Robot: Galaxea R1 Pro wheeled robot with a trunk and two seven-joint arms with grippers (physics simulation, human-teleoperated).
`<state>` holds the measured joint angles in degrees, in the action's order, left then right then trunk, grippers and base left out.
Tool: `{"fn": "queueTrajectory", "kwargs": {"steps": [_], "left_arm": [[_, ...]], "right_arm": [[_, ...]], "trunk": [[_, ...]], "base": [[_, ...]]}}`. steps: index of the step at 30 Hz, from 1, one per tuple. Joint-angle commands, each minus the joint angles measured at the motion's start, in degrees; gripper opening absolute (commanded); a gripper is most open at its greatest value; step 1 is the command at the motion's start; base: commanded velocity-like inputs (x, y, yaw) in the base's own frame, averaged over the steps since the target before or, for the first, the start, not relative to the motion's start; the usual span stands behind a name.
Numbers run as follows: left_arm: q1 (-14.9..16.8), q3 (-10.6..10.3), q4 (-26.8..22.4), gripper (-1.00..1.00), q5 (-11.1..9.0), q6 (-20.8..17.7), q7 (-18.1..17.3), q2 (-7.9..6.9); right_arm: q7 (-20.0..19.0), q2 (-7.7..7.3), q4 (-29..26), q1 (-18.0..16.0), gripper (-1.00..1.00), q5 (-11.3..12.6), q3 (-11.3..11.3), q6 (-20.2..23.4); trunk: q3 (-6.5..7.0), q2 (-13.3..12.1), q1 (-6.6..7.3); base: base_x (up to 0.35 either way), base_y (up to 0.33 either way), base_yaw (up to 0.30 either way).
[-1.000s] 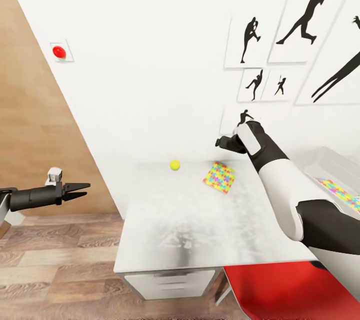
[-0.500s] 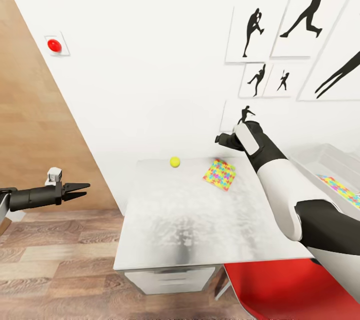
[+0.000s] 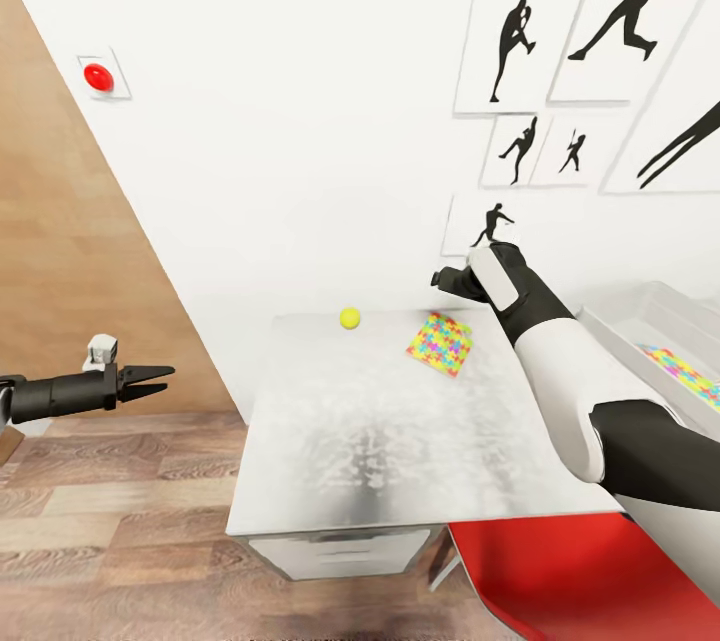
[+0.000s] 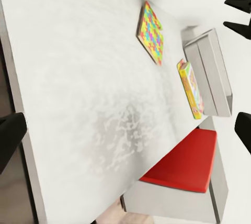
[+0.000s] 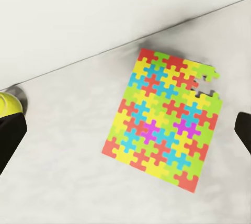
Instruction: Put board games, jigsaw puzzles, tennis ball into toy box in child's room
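Toy box (image 3: 640,306) cut off by frame edge; R arm overlaps.

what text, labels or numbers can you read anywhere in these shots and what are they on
No readable text, label or number stands on anything here.
Wall pictures: black sports silhouettes, no captions.
Red button on its wall plate: no marking.
Jigsaw puzzle on the table: coloured pieces, no print.
Tennis ball: plain, no logo visible.
Coloured flat item in the toy box: pattern too small to read.
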<state>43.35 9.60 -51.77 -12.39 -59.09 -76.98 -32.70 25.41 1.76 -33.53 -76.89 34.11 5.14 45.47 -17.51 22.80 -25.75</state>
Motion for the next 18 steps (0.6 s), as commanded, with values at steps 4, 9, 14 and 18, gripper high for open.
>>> {"fn": "queueTrajectory", "kwargs": {"steps": [4, 9, 14, 18], "left_arm": [[0.06, -0.01, 0.00, 1.00, -0.18, -0.50, -0.10, -0.45], [0.07, -0.02, 0.00, 1.00, -0.24, -0.50, -0.10, -0.62], [0.07, -0.02, 0.00, 1.00, -0.26, -0.50, -0.10, -0.63], [0.07, 0.03, 0.00, 1.00, -0.26, -0.50, -0.10, -0.66]], "right_arm": [[0.60, 0.00, -0.05, -0.06, 1.00, 0.60, 0.24, 0.06], [0.60, 0.07, -0.06, -0.04, 1.00, 0.60, 0.23, 0.06], [0.61, 0.03, -0.05, -0.03, 1.00, 0.59, 0.22, 0.00], [0.61, -0.09, -0.05, -0.03, 1.00, 0.50, 0.22, 0.02]], "trunk": [[-0.49, 0.12, -0.03], [-0.97, 0.12, -0.03], [-1.44, 0.12, -0.03], [-1.82, 0.12, -0.03]], "base": [[0.000, 0.000, 0.000], [0.000, 0.000, 0.000], [0.000, 0.000, 0.000], [0.000, 0.000, 0.000]]}}
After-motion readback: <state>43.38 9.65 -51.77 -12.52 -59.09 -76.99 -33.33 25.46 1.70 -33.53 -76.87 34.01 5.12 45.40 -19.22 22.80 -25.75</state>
